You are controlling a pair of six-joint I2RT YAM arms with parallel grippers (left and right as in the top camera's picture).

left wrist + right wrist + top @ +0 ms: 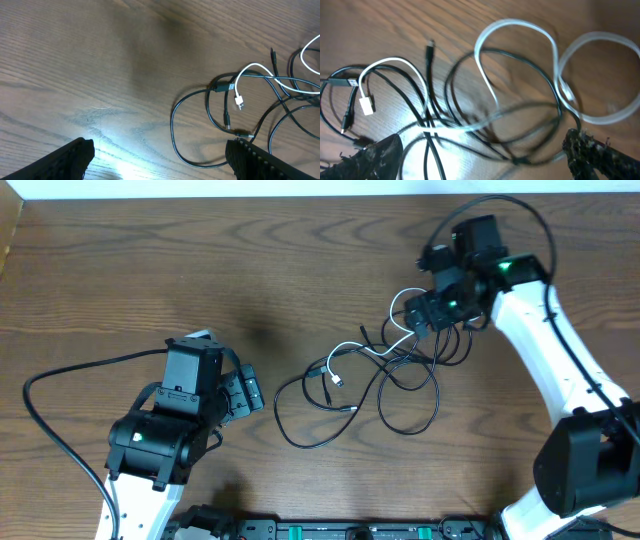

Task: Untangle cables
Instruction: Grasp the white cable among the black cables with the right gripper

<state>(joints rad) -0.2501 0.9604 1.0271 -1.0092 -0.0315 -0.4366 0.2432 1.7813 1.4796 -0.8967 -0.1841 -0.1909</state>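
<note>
Left hand (252, 392): released; fingers (75, 157) spread wide, nothing btwn them but wood below and part of a black cable loop on it. Pointed right, toward the cables; well apart from nearest loop.
Surface (120, 270): dark brown wood grain; bright glare patch btwn left fingers in left wrist view.
Cables (405, 352): one loose tangle lying on surface, centre to right of centre, btwn the two hands; upper-right end under right hand.
Black cables (172, 122): several thin strands, big open loops at left & bottom of tangle, crossing each other many times near middle. Exact count: cannot tell.
Black plug (430, 47): free end at upper edge of tangle, clear of other strands.
White cable (255, 65): woven through black strands; which lies on top at each crossing: cannot tell. Two round loops at its right end, side by side, blurred in right wrist view.
White plug (366, 105): free end in left part of tangle, inside a black loop, near a small black connector.
Right hand (425, 315): released; fingers (600, 155) far apart, black & white strands on surface btwn them, none pinched. Above upper-right end of tangle. Right-side finger just beside white loop; contact: cannot tell.
</note>
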